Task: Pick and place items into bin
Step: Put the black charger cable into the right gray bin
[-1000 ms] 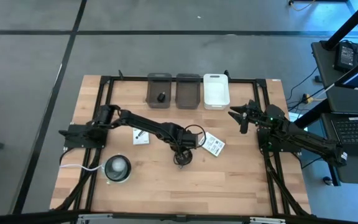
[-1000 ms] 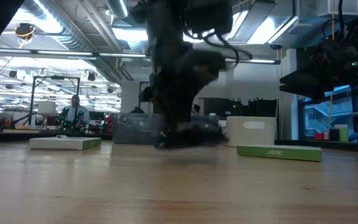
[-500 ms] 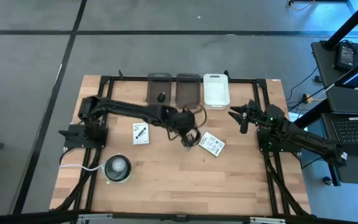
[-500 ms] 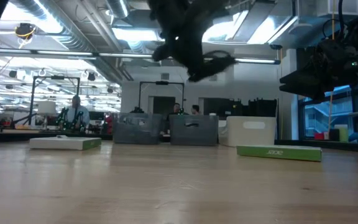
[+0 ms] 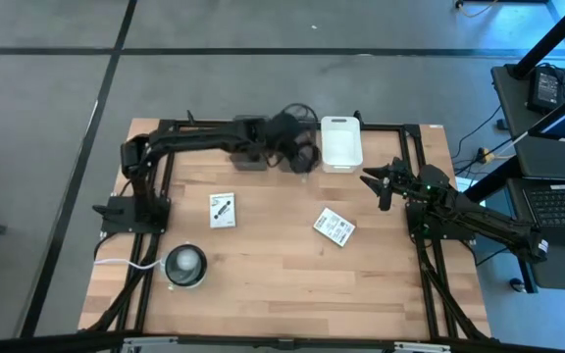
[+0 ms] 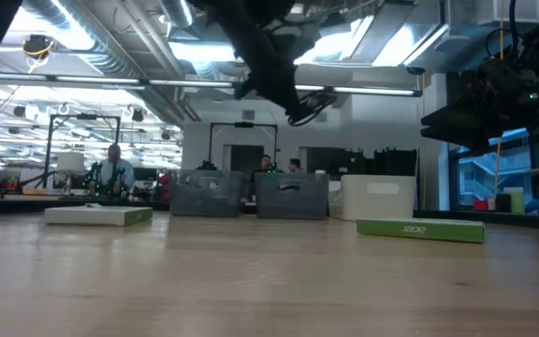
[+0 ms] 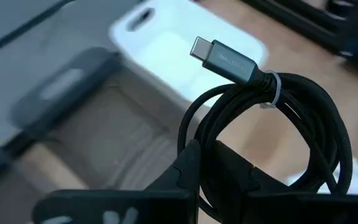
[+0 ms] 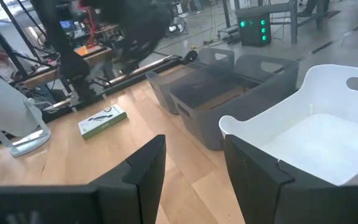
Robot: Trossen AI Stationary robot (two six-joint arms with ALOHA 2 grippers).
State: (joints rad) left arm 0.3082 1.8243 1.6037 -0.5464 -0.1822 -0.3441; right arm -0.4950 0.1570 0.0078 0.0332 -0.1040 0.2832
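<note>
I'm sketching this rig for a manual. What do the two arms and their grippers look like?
Both arms are dark, slim and jointed. The right gripper has two tapered black fingers; a small green light glows on that arm. The left gripper has matte black angular fingers, with white lettering on the block behind them.

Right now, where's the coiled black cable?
Off the table, held in the left gripper: the coiled black cable hangs over the middle grey bin at the table's far edge, beside the white bin.
</note>
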